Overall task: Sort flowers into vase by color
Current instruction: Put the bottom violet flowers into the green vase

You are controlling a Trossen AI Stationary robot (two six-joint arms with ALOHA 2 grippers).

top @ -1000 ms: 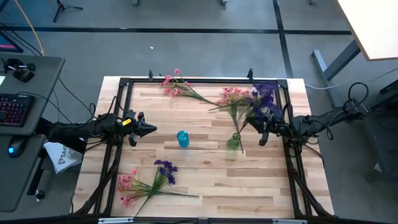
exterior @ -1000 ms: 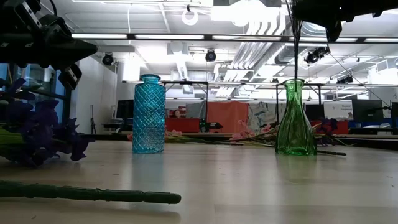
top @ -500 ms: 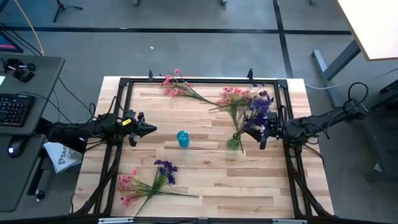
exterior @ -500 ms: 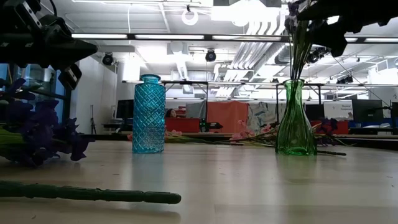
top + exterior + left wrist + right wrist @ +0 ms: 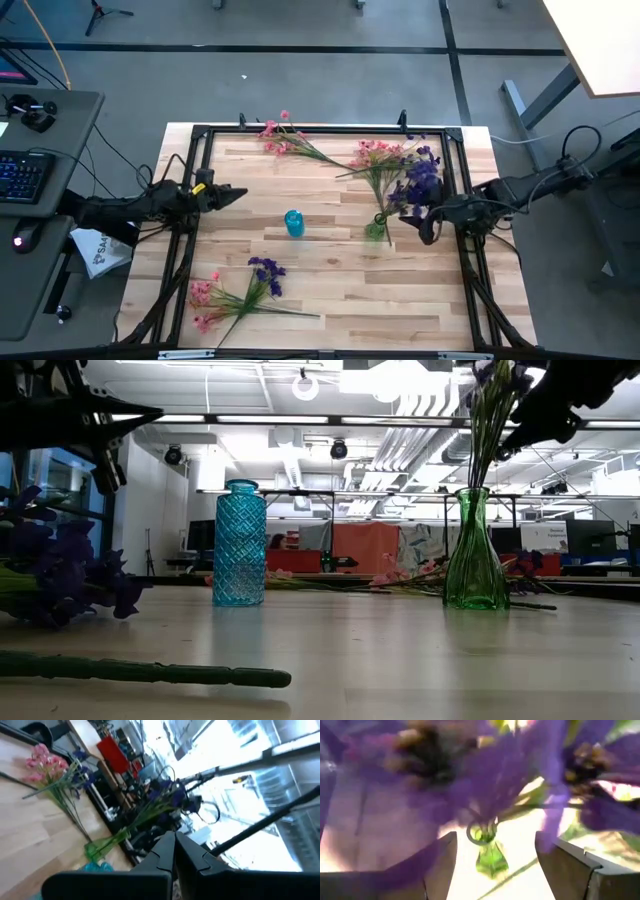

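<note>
A purple bunch (image 5: 420, 185) stands with its stems in the green vase (image 5: 377, 230); it also shows in the low view (image 5: 487, 430) above the vase (image 5: 473, 555). My right gripper (image 5: 425, 228) is open at the bunch's upper part, on the side toward the table's right edge; its wrist view (image 5: 495, 839) looks past blurred purple blossoms (image 5: 485, 775) onto the vase mouth (image 5: 482, 832). My left gripper (image 5: 237, 192) is shut and empty, above the table's left side, left of the blue vase (image 5: 293, 222). My right gripper's open fingers (image 5: 442, 862) stand on either side of the purple bunch's blossoms and upper stems. The blossoms hide the spot, so I cannot tell whether a finger touches them. The stems' lower ends stand in the green vase.
Pink sprigs lie at the far edge (image 5: 283, 140) and far middle (image 5: 378, 155), stems toward the green vase. A mixed bunch of pink (image 5: 205, 295) and purple (image 5: 267, 273) lies near the front left. A black frame (image 5: 200, 135) rims the table.
My right gripper has carried the purple bunch from the far right toward the green vase and lowered it. The stems now stand in the vase and the blossoms sit nearer to it. My left gripper has turned about its axis and shifted slightly toward the far edge.
</note>
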